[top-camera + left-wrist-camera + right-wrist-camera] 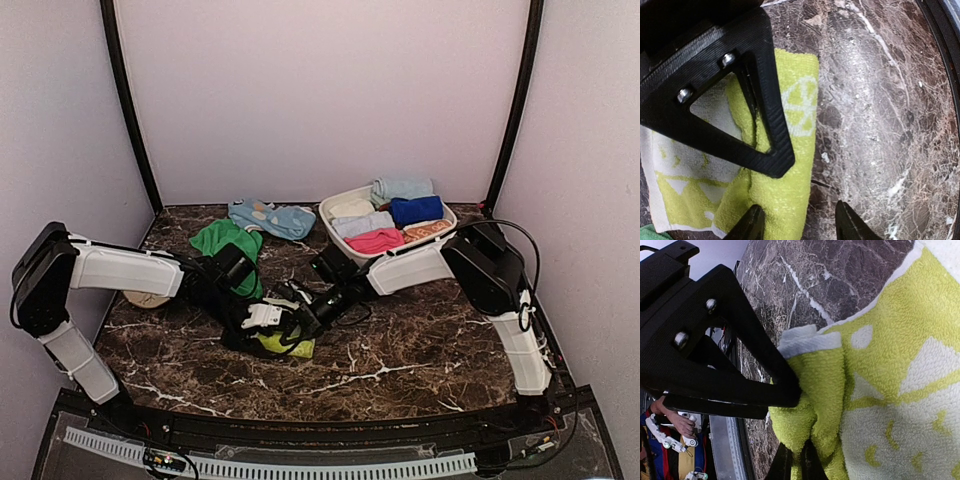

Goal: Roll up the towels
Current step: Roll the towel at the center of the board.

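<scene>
The pale lime-yellow towel (287, 344) with white marks lies partly folded at the table's middle front. My right gripper (303, 312) is shut on a bunched fold of this towel (880, 380); in the right wrist view the gripper (797, 466) has its jaws nearly together around the pinch. My left gripper (262, 318) sits right beside it, open, and in the left wrist view the gripper (800, 224) has its jaws straddling the rolled edge of the towel (785, 185). The plain green towel (225, 240) lies crumpled behind the left arm.
A white basket (331, 208) with several rolled towels stands at the back right. A blue patterned cloth (272, 217) lies at the back centre. A tan disc (147, 298) peeks out under the left arm. The dark marble table's front edge (330, 425) is close.
</scene>
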You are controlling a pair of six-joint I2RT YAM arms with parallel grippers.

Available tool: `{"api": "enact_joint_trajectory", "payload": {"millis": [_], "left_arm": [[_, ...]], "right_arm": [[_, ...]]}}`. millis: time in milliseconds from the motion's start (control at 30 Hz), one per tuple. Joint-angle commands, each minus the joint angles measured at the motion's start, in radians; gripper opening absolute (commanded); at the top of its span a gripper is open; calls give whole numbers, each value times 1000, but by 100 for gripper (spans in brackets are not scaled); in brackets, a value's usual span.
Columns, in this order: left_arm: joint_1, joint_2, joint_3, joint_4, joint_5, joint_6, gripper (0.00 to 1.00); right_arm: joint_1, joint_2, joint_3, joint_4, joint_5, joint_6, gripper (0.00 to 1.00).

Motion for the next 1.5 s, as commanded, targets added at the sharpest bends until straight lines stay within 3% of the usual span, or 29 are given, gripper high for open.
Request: {"api": "enact_joint_trajectory", "payload": {"millis": [0,300,433,533,633,733,1000,1067,1100,1133,1233,1267,1367,1467], "left_arm": [[-10,9,7,47,-55,24,50],[-19,26,0,65,-90,50,44],[-9,116,37,28,-77,7,33],[36,168,89,-26,3,-52,18],[74,216,140,-107,112,-97,8],[78,225,139,-153,152,-100,1],[85,248,204,-389,302,-92,0],[91,257,212,-411,331,-105,0],[99,268,216,-418,333,-111,0],[105,285,226,-429,361,-114,0],[151,342,260,-463,396,-136,0],[164,362,269,-471,398,-145,0],[179,404,300,-480,382,-167,0],[187,436,323,-491,369,-186,0]], "right_arm": [[-5,28,-10,8,-11,23,0],[-11,52,39,-54,46,11,0],[-24,0,-8,26,92,52,21],[-39,-63,-81,119,123,84,36],[-65,-132,-175,255,149,137,40],[-97,-183,-215,242,218,149,44],[-165,-422,-380,183,467,-9,47],[-162,-559,-476,262,572,-79,57],[-161,-629,-538,320,632,-114,84],[-157,-693,-612,381,699,-147,98],[-154,-857,-740,521,876,-189,100],[-153,-893,-778,593,960,-152,100],[-172,-971,-840,602,1140,-23,100],[-189,-1001,-913,718,959,-113,100]]}}
